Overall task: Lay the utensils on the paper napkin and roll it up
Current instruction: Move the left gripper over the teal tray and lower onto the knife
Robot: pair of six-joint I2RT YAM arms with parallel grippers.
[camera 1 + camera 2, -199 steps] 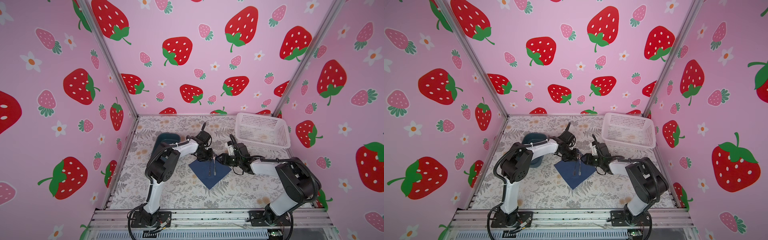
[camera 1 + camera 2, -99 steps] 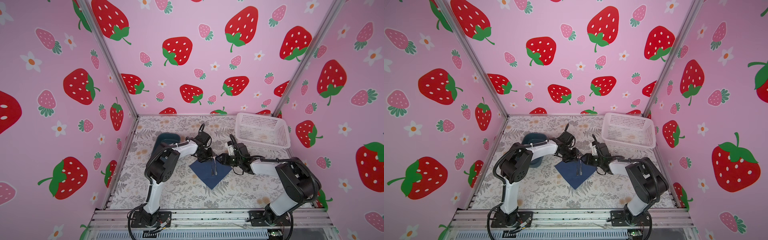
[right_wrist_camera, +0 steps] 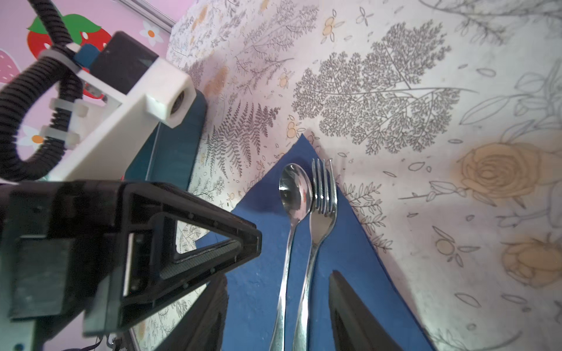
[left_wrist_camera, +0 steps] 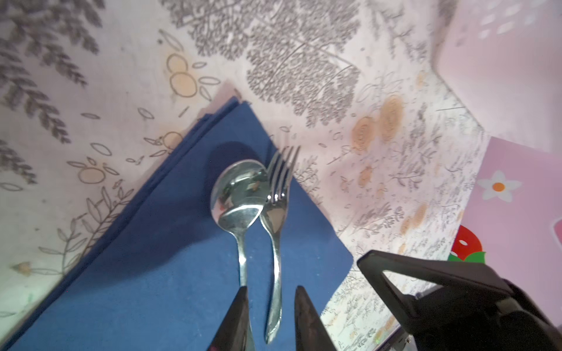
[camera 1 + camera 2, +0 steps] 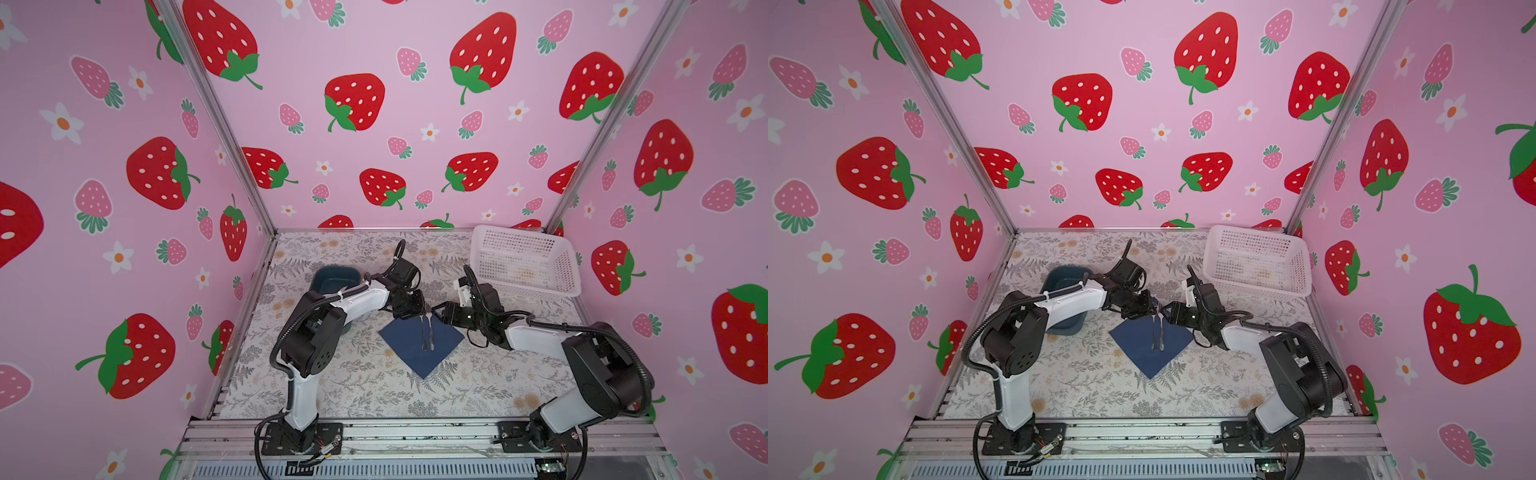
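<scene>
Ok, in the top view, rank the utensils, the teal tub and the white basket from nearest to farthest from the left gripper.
1. The utensils, on the napkin, right at the left gripper.
2. The teal tub, to the left, beside its arm.
3. The white basket, back right corner.

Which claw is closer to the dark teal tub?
Left. The left gripper is at the far corner of the napkin, between the tub and the utensils; the right gripper faces it from beyond the utensils, farther from the tub.
</scene>
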